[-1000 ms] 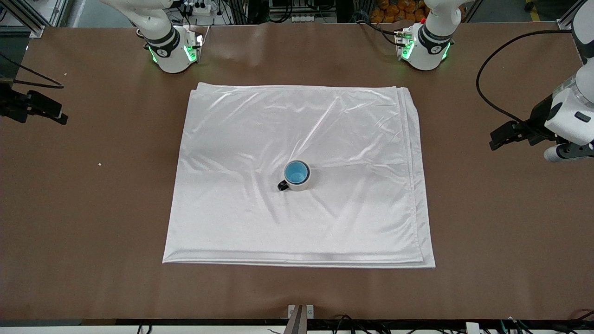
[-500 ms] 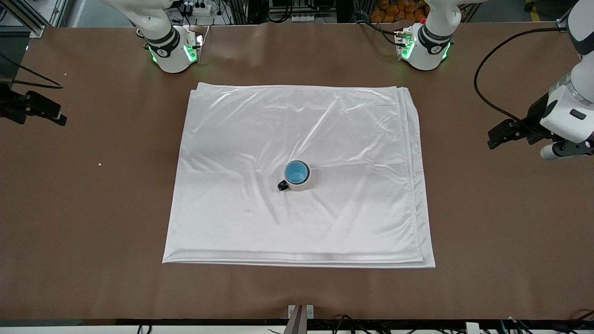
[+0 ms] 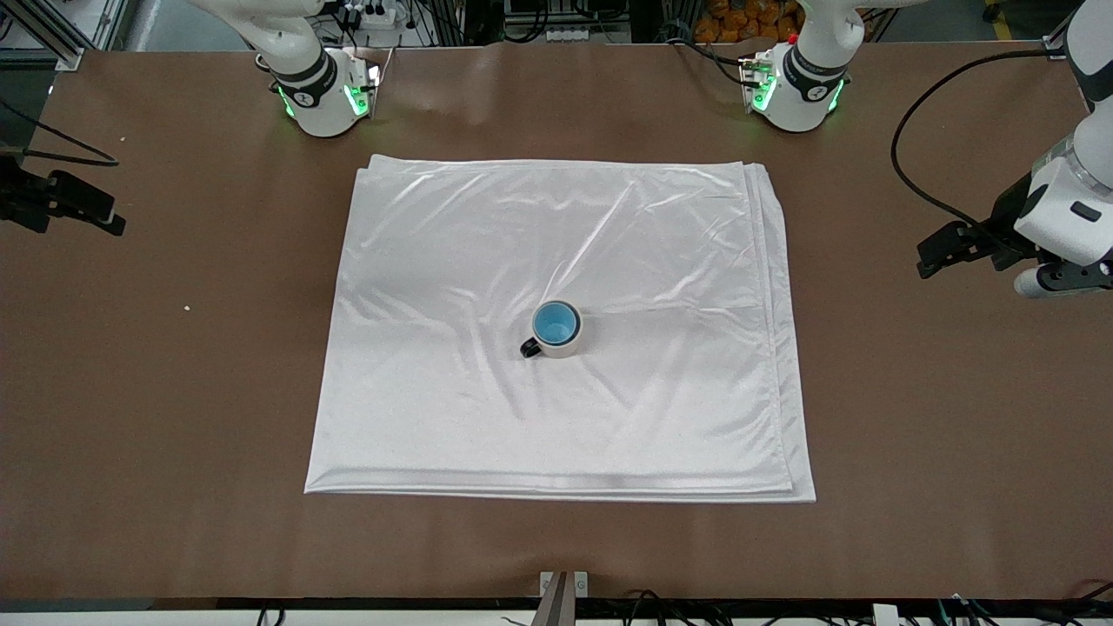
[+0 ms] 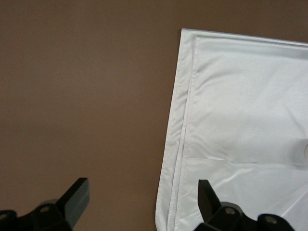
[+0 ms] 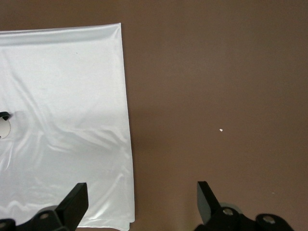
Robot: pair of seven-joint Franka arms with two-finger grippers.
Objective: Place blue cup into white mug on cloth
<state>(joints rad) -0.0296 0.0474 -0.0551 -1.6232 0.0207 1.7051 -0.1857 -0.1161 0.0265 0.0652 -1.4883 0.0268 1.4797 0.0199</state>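
Front view: blue cup [image 3: 555,323] sits inside the white mug [image 3: 557,331], upright near the middle of the cloth [image 3: 556,261] on the brown table [image 3: 174,391].

Left wrist view: left gripper [image 4: 142,202] is spread wide and empty over bare table beside the cloth's edge.

Right wrist view: right gripper [image 5: 142,202] is likewise spread and empty, over table by the cloth's other edge; a white speck [image 5: 221,130] lies nearby.

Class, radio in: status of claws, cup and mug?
Both claws open, empty: left claw, right claw, off the cloth. Blue cup nested in white mug. Nothing in the way.
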